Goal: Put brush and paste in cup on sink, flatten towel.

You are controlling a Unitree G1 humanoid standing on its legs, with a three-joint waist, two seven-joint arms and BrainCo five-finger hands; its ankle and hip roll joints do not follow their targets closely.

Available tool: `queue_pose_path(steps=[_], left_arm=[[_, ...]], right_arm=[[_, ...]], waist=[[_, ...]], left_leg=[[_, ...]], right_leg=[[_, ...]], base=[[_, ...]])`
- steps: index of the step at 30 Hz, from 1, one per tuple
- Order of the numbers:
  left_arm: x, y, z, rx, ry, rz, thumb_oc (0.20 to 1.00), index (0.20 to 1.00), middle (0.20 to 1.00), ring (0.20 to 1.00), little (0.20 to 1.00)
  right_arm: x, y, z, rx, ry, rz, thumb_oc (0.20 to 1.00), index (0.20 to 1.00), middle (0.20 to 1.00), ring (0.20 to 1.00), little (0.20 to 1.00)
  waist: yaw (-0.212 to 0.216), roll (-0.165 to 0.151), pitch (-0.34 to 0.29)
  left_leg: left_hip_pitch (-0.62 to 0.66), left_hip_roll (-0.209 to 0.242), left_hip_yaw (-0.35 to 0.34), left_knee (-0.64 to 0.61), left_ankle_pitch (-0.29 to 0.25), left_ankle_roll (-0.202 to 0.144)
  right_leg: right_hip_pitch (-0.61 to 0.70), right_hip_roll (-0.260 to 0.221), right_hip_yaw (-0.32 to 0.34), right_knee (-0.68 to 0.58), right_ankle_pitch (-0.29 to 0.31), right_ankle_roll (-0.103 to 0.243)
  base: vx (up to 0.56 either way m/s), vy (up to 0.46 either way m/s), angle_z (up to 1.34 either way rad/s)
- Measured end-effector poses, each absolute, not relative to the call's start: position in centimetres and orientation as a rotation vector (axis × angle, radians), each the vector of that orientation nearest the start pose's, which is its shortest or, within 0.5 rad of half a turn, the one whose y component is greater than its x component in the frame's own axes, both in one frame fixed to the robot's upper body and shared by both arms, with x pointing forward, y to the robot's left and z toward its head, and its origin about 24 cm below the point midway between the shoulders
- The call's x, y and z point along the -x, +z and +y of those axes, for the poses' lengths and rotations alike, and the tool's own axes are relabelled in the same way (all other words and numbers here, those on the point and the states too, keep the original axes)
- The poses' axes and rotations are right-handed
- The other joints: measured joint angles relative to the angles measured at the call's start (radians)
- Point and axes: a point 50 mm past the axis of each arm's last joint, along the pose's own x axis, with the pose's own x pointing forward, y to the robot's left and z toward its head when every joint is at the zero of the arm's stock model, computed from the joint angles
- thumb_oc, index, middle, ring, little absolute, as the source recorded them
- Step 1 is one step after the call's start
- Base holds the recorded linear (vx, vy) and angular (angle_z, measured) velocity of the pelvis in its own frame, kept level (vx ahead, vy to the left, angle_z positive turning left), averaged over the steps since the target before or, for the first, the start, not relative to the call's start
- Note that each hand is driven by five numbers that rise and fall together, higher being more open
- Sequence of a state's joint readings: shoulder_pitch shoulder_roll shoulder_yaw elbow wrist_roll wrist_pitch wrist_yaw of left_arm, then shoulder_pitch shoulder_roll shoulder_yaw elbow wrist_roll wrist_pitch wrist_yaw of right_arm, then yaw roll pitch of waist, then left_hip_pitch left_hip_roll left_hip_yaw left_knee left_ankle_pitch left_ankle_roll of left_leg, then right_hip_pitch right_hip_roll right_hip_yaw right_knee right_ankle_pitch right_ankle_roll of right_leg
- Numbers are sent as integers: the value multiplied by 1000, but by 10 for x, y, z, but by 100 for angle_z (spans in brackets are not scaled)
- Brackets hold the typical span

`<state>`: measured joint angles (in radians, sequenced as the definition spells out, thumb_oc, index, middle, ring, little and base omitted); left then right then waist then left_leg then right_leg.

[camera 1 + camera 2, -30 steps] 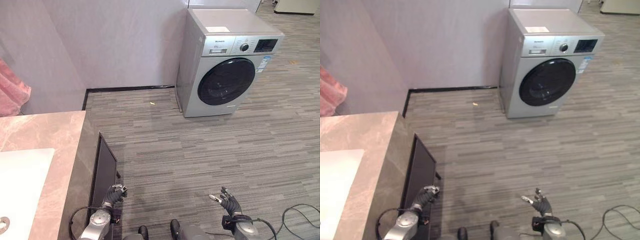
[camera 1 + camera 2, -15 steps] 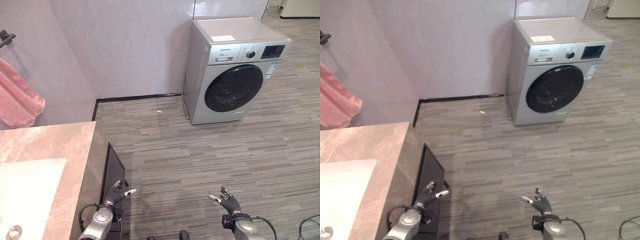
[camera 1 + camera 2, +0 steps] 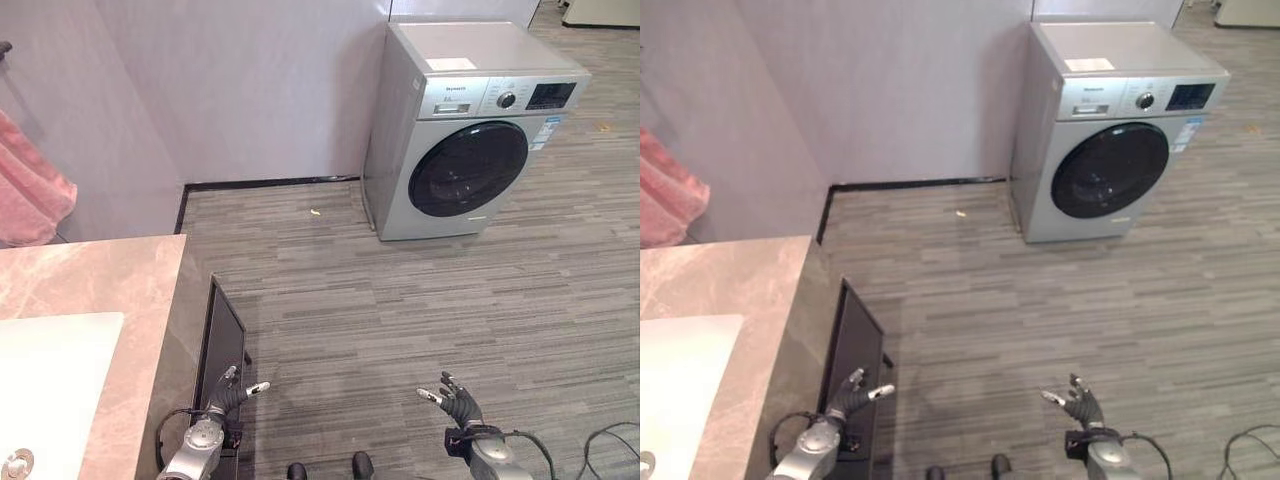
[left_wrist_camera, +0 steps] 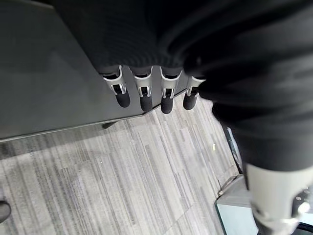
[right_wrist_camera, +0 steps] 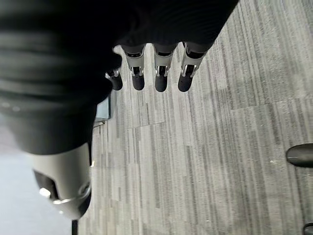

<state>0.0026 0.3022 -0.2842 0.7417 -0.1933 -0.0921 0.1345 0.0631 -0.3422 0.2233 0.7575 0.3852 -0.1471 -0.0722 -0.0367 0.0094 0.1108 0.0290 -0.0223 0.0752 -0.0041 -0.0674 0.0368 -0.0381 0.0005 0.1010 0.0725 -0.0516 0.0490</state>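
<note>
Grey floor (image 3: 400, 300) lay ahead; my left hand (image 3: 228, 394) and right hand (image 3: 455, 400) hung low with fingers loose and empty, nothing begun; next I judged I must turn left to the tabletop (image 3: 90, 290).

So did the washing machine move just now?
No. The whole view shifted, so the camera moved. The washing machine stands just as close to the yellow scrap on the floor, against the same wall.

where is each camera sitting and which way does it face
Left and right eye views: on the head, looking down at the floor; they share the washing machine, pink towel, counter, left hand and right hand, both open.
Left wrist view: along the left hand's fingers towards a dark panel.
Right wrist view: along the right hand's fingers at the floor.
</note>
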Motion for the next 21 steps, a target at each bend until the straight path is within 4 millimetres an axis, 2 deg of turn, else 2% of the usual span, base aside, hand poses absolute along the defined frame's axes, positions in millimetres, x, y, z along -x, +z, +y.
queue_pose_path(steps=[1, 2, 3, 4, 6, 7, 8, 9, 10, 11, 12, 14, 15, 16, 17, 18, 19, 20, 21], left_arm=[[-186, -103, 208, -250, 35, 673, 1000, 1000, 1000, 1000, 1000], [-190, -101, 207, -254, 30, 662, 1000, 1000, 1000, 1000, 1000], [-192, -100, 207, -255, 28, 656, 1000, 1000, 1000, 1000, 1000], [-193, -98, 207, -256, 26, 650, 1000, 1000, 1000, 1000, 1000], [-199, -95, 207, -272, 15, 634, 1000, 1000, 1000, 1000, 1000], [-198, -96, 206, -272, 11, 637, 1000, 1000, 1000, 1000, 1000], [-197, -97, 207, -280, 11, 647, 1000, 1000, 1000, 1000, 1000], [-198, -96, 211, -301, 16, 648, 1000, 1000, 1000, 1000, 1000], [-198, -96, 211, -304, 19, 650, 1000, 1000, 1000, 1000, 1000], [-197, -97, 213, -302, 28, 655, 1000, 1000, 1000, 1000, 1000], [-193, -100, 214, -289, 44, 673, 1000, 1000, 1000, 1000, 1000], [-189, -103, 215, -289, 46, 689, 1000, 1000, 1000, 1000, 1000], [-181, -108, 214, -288, 44, 719, 1000, 1000, 1000, 1000, 1000], [-174, -112, 208, -289, 17, 739, 1000, 1000, 1000, 1000, 1000], [-174, -113, 206, -292, 0, 743, 1000, 1000, 1000, 1000, 1000], [-174, -113, 205, -287, -13, 743, 1000, 1000, 1000, 1000, 1000], [-172, -114, 207, -287, -13, 752, 1000, 1000, 1000, 1000, 1000], [-175, -113, 205, -294, -26, 750, 1000, 1000, 1000, 1000, 1000], [-181, -112, 203, -303, -40, 739, 1000, 1000, 1000, 1000, 1000]], right_arm=[[-165, -106, -237, 78, -154, 694, 1000, 1000, 1000, 1000, 1000], [-174, -101, -238, 87, -148, 667, 1000, 1000, 1000, 1000, 1000], [-174, -99, -239, 91, -149, 661, 1000, 1000, 1000, 1000, 1000], [-173, -99, -239, 88, -150, 659, 1000, 1000, 1000, 1000, 1000], [-173, -98, -241, 84, -157, 654, 1000, 1000, 1000, 1000, 1000], [-170, -99, -241, 81, -164, 662, 1000, 1000, 1000, 1000, 1000], [-167, -99, -240, 73, -166, 663, 1000, 1000, 1000, 1000, 1000], [-165, -98, -239, 66, -162, 657, 1000, 1000, 1000, 1000, 1000], [-164, -99, -240, 66, -166, 659, 1000, 1000, 1000, 1000, 1000], [-162, -99, -241, 67, -172, 665, 1000, 1000, 1000, 1000, 1000], [-161, -100, -242, 69, -172, 669, 1000, 1000, 1000, 1000, 1000], [-159, -101, -241, 66, -169, 675, 1000, 1000, 1000, 1000, 1000], [-150, -104, -244, 70, -174, 700, 1000, 1000, 1000, 1000, 1000], [-137, -108, -248, 78, -186, 739, 1000, 1000, 1000, 1000, 1000], [-132, -110, -249, 82, -188, 754, 1000, 1000, 1000, 1000, 1000], [-128, -111, -251, 86, -190, 764, 1000, 1000, 1000, 1000, 1000], [-132, -109, -252, 90, -188, 751, 1000, 1000, 1000, 1000, 1000], [-133, -105, -255, 100, -188, 735, 1000, 1000, 1000, 1000, 1000], [-134, -104, -257, 102, -195, 729, 1000, 1000, 1000, 1000, 1000]], waist=[[0, 2, 16], [-7, 11, 44], [-8, 7, 52], [-9, 1, 57], [-20, -26, 95], [-33, -29, 95], [-44, -21, 98], [-53, -16, 104], [-60, -16, 104], [-59, -21, 101], [-60, -21, 96], [-62, -23, 81], [-64, -18, 49], [-84, 5, 18], [-91, 10, 8], [-81, 2, -2], [-73, -2, -14], [-84, -7, -26], [-95, 1, -33]], left_leg=[[-2, 1, -1, 6, -11, 16], [1, 5, -3, 19, -17, 20], [1, 8, -10, 26, -19, 25], [5, 2, -11, 32, -19, 25], [-22, -45, -46, 159, -95, 73], [-28, -48, -55, 179, -110, 76], [-31, -49, -73, 189, -117, 80], [-30, -47, -87, 189, -118, 83], [-29, -45, -84, 185, -116, 84], [-19, -46, -70, 180, -120, 77], [-12, -44, -65, 185, -145, 69], [5, -39, -66, 192, -180, 45], [31, -18, -82, 197, -227, 18], [54, 14, -133, 229, -256, -7], [56, 20, -159, 275, -253, -31], [11, 29, -182, 433, -231, -69], [-31, 31, -197, 531, -195, -118], [-116, 32, -202, 700, -157, -151], [-181, 31, -196, 811, -138, -150]], right_leg=[[-24, 2, 1, 69, -9, 13], [-104, 11, -6, 246, -32, 51], [-149, 13, -7, 348, -47, 73], [-171, 10, -6, 405, -55, 85], [-298, -12, 10, 702, -40, 105], [-325, -6, 9, 737, -48, 102], [-345, 15, 1, 720, -82, 78], [-365, 20, -21, 652, -99, 59], [-366, 16, -40, 606, -100, 55], [-381, 9, -67, 508, -97, 50], [-390, 12, -82, 410, -85, 36], [-392, 10, -81, 312, -39, 38], [-353, 17, -80, 267, 3, 14], [-307, 56, -87, 248, 43, 5], [-280, 80, -87, 250, 30, -47], [-230, 97, -88, 225, 16, -83], [-204, 104, -90, 211, 9, -103], [-187, 99, -124, 192, 12, -130], [-175, 99, -142, 179, 16, -135]], base=[[23, 97, -6], [9, 84, -2], [27, 109, 9], [60, 92, 16], [218, 39, 36], [326, -27, 41], [259, -53, 41], [259, -53, 45], [315, -96, 32], [321, -110, -5], [327, -110, -10], [313, -199, -1], [498, -364, 43], [272, -216, 76], [379, -350, 72], [156, -192, 27], [229, -303, 19], [141, -194, 35], [333, -322, 65]])
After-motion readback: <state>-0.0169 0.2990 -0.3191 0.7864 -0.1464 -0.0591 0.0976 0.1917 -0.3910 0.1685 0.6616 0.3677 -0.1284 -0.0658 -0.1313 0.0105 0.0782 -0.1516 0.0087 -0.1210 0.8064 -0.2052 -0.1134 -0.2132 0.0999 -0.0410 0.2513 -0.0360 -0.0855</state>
